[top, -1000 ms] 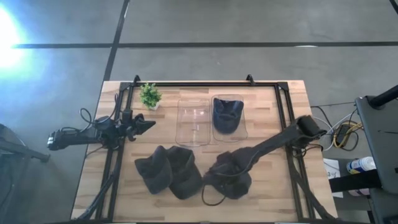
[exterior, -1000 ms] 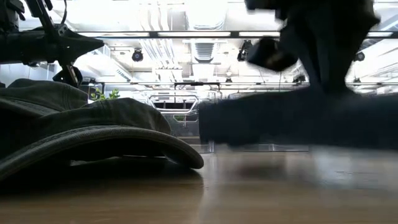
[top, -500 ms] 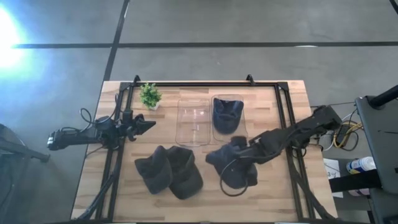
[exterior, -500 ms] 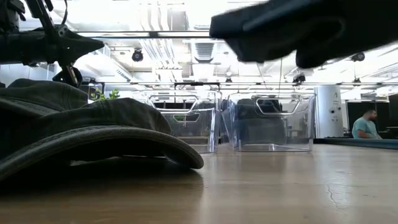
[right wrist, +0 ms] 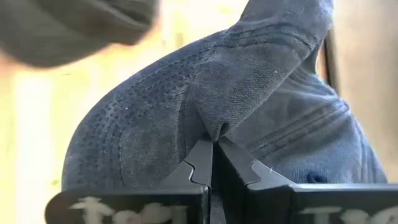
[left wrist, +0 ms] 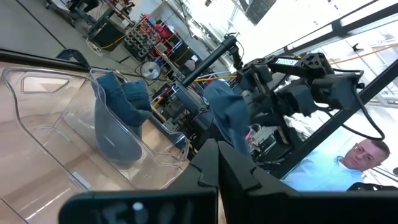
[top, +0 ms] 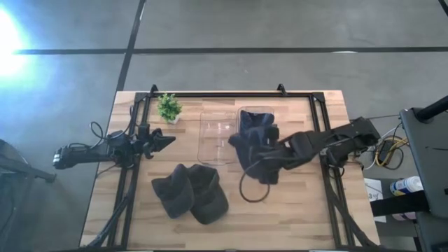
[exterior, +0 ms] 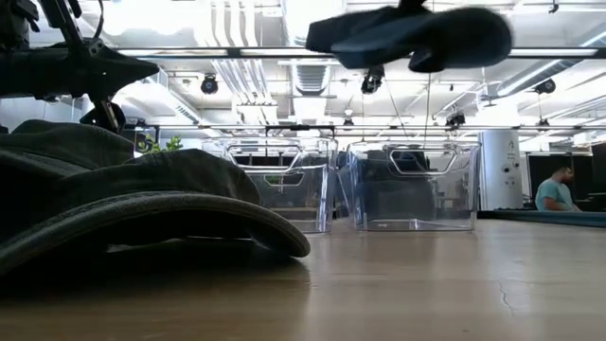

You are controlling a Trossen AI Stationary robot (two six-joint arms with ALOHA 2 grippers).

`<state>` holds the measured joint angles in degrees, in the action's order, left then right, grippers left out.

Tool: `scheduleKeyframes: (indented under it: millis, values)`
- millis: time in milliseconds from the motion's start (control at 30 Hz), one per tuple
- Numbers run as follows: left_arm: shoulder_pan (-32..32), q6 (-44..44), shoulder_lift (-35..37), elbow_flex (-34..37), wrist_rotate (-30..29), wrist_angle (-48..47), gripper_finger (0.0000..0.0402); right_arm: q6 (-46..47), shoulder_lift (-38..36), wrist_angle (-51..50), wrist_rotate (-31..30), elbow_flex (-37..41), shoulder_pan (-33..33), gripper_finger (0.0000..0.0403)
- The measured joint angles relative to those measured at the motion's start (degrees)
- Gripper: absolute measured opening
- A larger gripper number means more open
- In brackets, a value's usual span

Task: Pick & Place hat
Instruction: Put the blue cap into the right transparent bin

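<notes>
From above, the right gripper (top: 271, 155) carried a dark hat (top: 255, 150) over the near edge of the right bin (top: 274, 140), which already held 1 hat (top: 253, 123); the left bin (top: 217, 137) looked empty, and 2 more hats (top: 190, 194) lay on the worktop (top: 308, 217), so the job seemed under halfway, with this hat not yet released. The gripper itself was mostly masked by cloth there, and a loop of the arm's cable hung below it. The left gripper (top: 166, 139) waited at the left side of the worktop, well apart from the bins. At table height, the carried hat (exterior: 407, 36) hung high above the 2 bins (exterior: 417, 185), the gripper cut off by the frame's top; a worktop hat (exterior: 123, 204) filled the foreground. The left wrist camera showed the left gripper (left wrist: 217, 163) with its fingers pressed together and empty, the binned hat (left wrist: 121, 118) seen through clear plastic, and the carried hat (left wrist: 227, 115) beyond, its grasp hard to make out. The right wrist camera showed the right gripper (right wrist: 213, 151) pinched tight on a fold of the hat (right wrist: 249, 112), which hid everything beneath.
</notes>
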<state>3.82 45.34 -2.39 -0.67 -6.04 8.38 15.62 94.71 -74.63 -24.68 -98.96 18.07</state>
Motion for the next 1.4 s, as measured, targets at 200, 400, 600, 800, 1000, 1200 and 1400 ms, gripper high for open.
scheduleKeyframes:
  millis: [200,400,600,800,1000,1200,1400]
  values:
    - [0.0,0.1,0.0,0.0,0.0,0.0,0.0,-2.0,1.4,0.0,-8.3,0.7,-3.5,0.0007]
    - [0.0,0.1,0.0,0.0,0.0,0.1,0.0,-2.3,2.1,0.7,-17.5,0.7,-6.0,0.0007]
    - [0.0,0.1,0.0,0.0,0.0,0.1,0.0,-2.8,2.9,2.2,-22.2,1.3,-7.5,0.0007]
    - [0.0,0.1,0.0,0.0,0.0,0.1,0.0,-4.0,3.5,6.8,-24.0,6.9,-8.1,0.0007]
    - [0.0,-0.1,0.0,0.0,0.0,0.1,0.0,-3.9,3.4,12.2,-23.2,14.7,-9.4,0.0007]
    - [0.0,-0.1,0.0,0.0,0.2,0.1,0.0,-5.4,2.5,18.8,-21.7,21.2,-10.4,0.0007]
    - [0.0,0.0,0.0,0.0,0.6,0.1,0.0,-6.2,2.0,25.7,-18.6,27.7,-11.7,0.0007]
